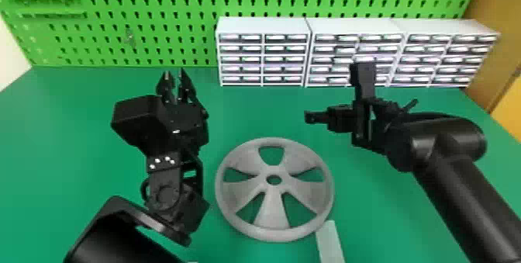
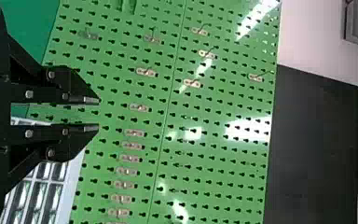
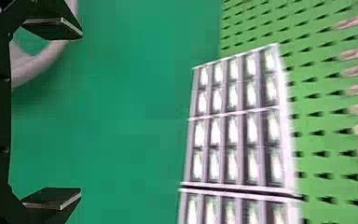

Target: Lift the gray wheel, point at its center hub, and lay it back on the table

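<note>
Gripping the gray wheel (image 1: 273,208) calls for lowering the right hand (image 3: 81,112), spread wide, squarely astride the rim (image 1: 328,189); the left hand (image 2: 98,114), narrowly parted, requires widening first.

Over the table (image 1: 256,113), a hand could pass between the left gripper (image 1: 174,72) and the right gripper (image 1: 334,90), beyond the wheel (image 1: 273,211). Drawer cabinets (image 1: 263,27) block the far right, a pegboard (image 1: 163,8) the far side. A pale bar (image 1: 330,243) lies beside the wheel's near-right rim.
</note>
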Controlling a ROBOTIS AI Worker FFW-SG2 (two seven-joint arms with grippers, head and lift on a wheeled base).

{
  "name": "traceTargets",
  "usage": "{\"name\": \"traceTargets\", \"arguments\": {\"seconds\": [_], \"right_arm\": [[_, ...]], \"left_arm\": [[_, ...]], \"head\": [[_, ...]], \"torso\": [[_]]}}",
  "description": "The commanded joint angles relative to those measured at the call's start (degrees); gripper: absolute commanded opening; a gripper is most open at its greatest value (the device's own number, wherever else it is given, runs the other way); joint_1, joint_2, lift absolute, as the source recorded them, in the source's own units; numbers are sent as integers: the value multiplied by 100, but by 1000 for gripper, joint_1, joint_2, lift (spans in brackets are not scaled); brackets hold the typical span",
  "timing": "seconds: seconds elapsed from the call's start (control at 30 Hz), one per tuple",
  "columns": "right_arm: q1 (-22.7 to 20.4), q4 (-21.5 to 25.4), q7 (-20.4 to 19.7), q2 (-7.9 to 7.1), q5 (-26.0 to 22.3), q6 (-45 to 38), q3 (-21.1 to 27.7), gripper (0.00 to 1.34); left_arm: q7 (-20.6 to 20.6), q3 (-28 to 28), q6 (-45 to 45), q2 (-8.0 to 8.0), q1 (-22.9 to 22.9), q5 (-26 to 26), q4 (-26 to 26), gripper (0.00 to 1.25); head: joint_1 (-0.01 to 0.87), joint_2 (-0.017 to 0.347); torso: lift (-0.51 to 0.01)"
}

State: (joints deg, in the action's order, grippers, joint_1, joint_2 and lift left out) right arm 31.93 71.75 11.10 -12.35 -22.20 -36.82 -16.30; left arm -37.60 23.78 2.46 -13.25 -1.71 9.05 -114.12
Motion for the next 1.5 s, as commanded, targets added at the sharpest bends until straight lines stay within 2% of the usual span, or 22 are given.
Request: {"name": "traceTargets", "arguments": {"seconds": [0.0,0.23,0.37,0.5,0.63,0.9,1.0,1.13,1.47], "right_arm": [[-275,278,-3,31,14,649,188,1224],[-670,621,-11,154,181,1449,540,1224],[-890,911,-11,259,524,1669,803,1224],[-1066,1060,-20,321,788,2117,926,1224],[-1207,1174,-99,382,928,2495,997,1224],[-1514,1262,-574,549,1007,3391,1076,1224],[-1558,1262,-591,567,1007,3532,1076,1224],[-1620,1271,-609,558,1025,3690,1049,1224],[-1804,1271,-776,558,937,3840,1058,1224]], "left_arm": [[341,-331,1,7,-22,26,118,331],[1097,-849,238,16,-4,273,479,531],[1325,-1060,282,33,22,273,698,620],[1809,-1324,317,68,22,299,892,707],[2283,-1596,440,148,40,334,1103,724],[3030,-2150,528,420,92,510,1401,732],[3294,-2317,449,499,119,527,1428,741],[3742,-2502,211,525,215,457,1489,741],[3971,-2572,220,622,268,466,1630,741]], "head": [[692,48],[692,48],[692,48],[692,48],[692,48],[692,48],[692,48],[692,48],[692,48]], "torso": [[-96],[-96],[-96],[-96],[-96],[-96],[-96],[-96],[-96]]}}
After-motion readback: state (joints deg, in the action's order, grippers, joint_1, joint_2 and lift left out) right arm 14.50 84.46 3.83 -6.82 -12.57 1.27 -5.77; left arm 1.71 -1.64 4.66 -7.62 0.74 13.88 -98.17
